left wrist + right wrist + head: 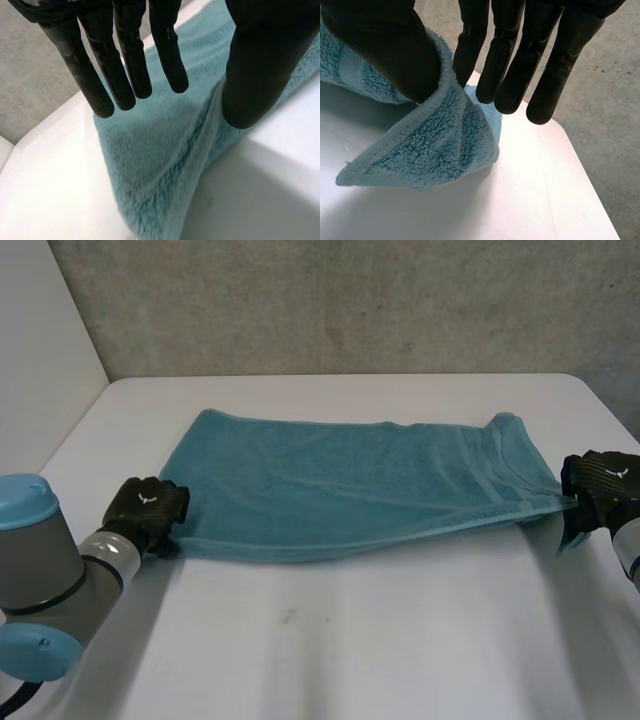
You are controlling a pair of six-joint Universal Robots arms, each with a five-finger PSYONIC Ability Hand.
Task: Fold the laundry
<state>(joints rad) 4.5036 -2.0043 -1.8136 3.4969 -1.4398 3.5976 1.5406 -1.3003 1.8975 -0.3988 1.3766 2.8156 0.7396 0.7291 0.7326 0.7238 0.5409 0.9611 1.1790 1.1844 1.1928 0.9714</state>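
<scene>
The right hand (380, 45) pinches one corner of the single teal towel (435, 145) between thumb and straight fingers, as its wrist view makes plain. The head view shows that corner drawn taut, just off the white counter (350, 640). The left hand (255, 75) hangs over the opposite near corner, fingers straight, thumb apart, holding nothing. The towel lies spread between the two hands.

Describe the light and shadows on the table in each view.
Head view: soft, even light on the table, no glare; faint shade along the towel's near edge. Right wrist view: the towel corner pinched by the right hand throws a grey shadow beneath it; the table past it is bright white. Left wrist view: grey shade on the table beside the towel's edge.
</scene>
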